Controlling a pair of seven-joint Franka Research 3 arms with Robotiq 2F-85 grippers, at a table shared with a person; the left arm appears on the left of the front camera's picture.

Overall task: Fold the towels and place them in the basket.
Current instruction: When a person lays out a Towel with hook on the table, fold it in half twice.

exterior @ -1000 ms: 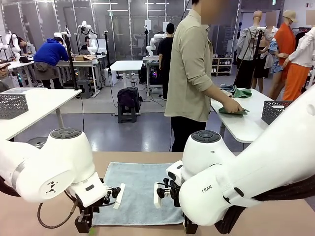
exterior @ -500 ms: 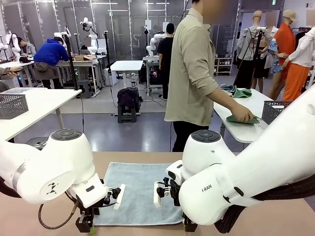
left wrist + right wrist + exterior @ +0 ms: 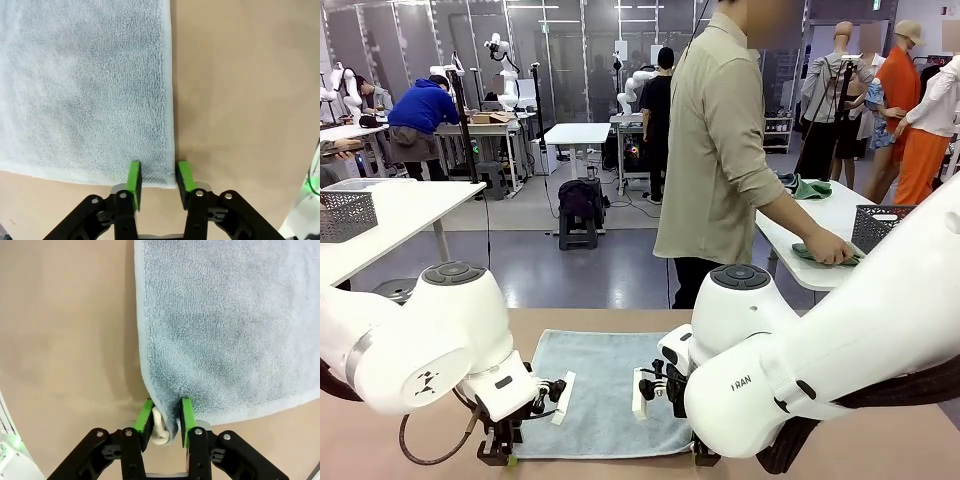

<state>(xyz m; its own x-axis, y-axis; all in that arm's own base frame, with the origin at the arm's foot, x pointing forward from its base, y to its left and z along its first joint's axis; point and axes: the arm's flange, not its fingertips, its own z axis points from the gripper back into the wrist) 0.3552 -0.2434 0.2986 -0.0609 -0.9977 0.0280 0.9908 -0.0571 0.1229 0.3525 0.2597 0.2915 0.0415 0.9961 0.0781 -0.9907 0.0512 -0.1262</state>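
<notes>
Both pairs of fingers have narrowed since the earlier frames, and the person's hand (image 3: 835, 247) has slid a green cloth (image 3: 804, 252) rightward along the side table (image 3: 795, 275). Fingers of the right gripper (image 3: 167, 417), almost closed, pinch a bunched corner of the towel (image 3: 225, 330) with its loop (image 3: 159, 429). Fingers of the left gripper (image 3: 158, 176), a narrow gap apart, straddle the other near corner; whether they grip it cannot be told. Beyond them the towel lies flat on the table (image 3: 240, 100), between the arms.

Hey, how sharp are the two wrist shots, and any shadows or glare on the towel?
Left wrist view: towel sharp, pile crisp, some glare on its left part. Right wrist view: equally sharp, a soft shadow on the table along the towel's edge.
</notes>
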